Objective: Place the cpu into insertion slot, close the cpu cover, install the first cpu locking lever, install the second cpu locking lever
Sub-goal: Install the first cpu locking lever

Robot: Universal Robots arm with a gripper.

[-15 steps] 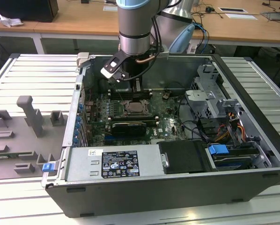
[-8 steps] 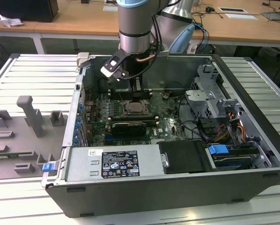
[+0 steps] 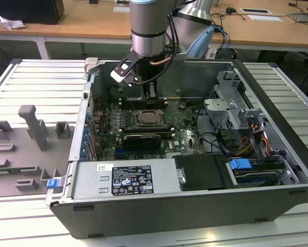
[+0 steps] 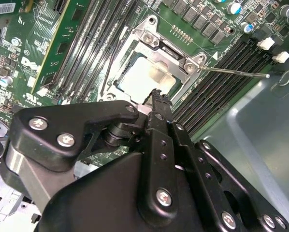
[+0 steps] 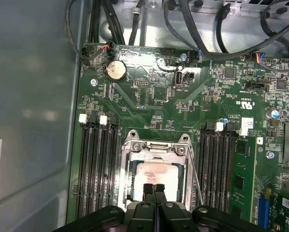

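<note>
The cpu (image 5: 156,175) (image 4: 142,77), a dull silver square, lies in the insertion slot (image 3: 149,119) on the green motherboard. The cpu cover (image 5: 154,147) (image 4: 156,46), a silver frame, lies flat around it. A thin metal locking lever (image 4: 234,72) (image 5: 196,179) stands off along one side of the socket. My gripper (image 5: 154,187) (image 4: 157,96) is shut with nothing between its black fingers. Its tips hang just above the cover's edge nearest the wrist. In the exterior view the gripper (image 3: 146,95) reaches down inside the open computer case, over the socket.
Black memory slots (image 5: 96,164) flank the socket on both sides. A long black card (image 3: 141,140) lies in front of it, and a drive cage (image 3: 231,110) with cables stands to the exterior view's right. Case walls (image 3: 87,103) enclose the board. A grey fixture (image 3: 33,126) sits outside.
</note>
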